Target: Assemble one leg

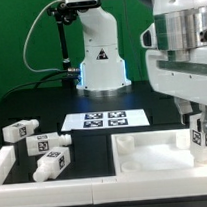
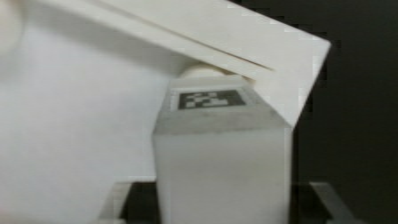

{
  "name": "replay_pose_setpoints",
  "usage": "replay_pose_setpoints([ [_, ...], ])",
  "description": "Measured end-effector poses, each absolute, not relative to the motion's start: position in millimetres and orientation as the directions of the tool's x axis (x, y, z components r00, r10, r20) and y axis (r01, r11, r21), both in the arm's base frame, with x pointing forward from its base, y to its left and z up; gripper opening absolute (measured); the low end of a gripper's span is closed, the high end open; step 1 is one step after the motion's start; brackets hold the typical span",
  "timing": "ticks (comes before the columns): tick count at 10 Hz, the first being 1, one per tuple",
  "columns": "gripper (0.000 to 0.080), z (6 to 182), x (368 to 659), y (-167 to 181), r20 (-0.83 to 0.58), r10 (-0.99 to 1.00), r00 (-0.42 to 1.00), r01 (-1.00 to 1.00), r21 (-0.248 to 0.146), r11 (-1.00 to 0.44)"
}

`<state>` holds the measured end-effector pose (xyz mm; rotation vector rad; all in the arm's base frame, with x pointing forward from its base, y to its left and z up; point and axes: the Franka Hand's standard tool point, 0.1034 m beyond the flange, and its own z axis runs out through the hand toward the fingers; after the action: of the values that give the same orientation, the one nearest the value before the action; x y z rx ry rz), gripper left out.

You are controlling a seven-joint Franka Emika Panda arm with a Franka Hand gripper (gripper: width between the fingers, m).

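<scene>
My gripper [image 1: 202,133] hangs at the exterior view's right and is shut on a white leg [image 1: 204,137] with a black-and-white tag, held upright over the near right corner of the large white panel [image 1: 145,149]. In the wrist view the leg [image 2: 222,150] stands between my dark fingers [image 2: 139,200]. Its tagged end points at the panel's corner rim [image 2: 267,55], touching it or just short of it. Three more legs lie at the exterior view's left: one [image 1: 20,128], a second [image 1: 49,142] and a third [image 1: 53,164].
The marker board [image 1: 106,119] lies flat mid-table in front of the robot base [image 1: 99,67]. A white raised rail [image 1: 5,163] borders the loose legs at the front left. The tabletop is black.
</scene>
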<state>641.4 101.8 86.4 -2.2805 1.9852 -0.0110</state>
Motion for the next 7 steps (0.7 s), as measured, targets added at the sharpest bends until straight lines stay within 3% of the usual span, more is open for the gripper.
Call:
replay_pose_setpoints([
  [2, 0.0285, 88.0, 644, 102, -0.072, -0.993, 0.091, -0.991, -0.104, -0.083],
  [3, 0.0523, 87.4, 644, 102, -0.069, -0.991, 0.111, -0.989, -0.105, -0.103],
  [4, 0.0523, 87.4, 644, 103, -0.064, -0.988, 0.141, -0.986, -0.102, -0.134],
  [5, 0.0623, 89.4, 641, 106, -0.049, -0.941, 0.334, -0.941, -0.076, -0.33],
  [6, 0.0623, 86.8, 641, 110, -0.015, -0.837, 0.546, -0.835, -0.082, -0.544],
  [7, 0.0645, 81.9, 639, 115, -0.008, -0.746, 0.666, -0.744, -0.084, -0.663],
])
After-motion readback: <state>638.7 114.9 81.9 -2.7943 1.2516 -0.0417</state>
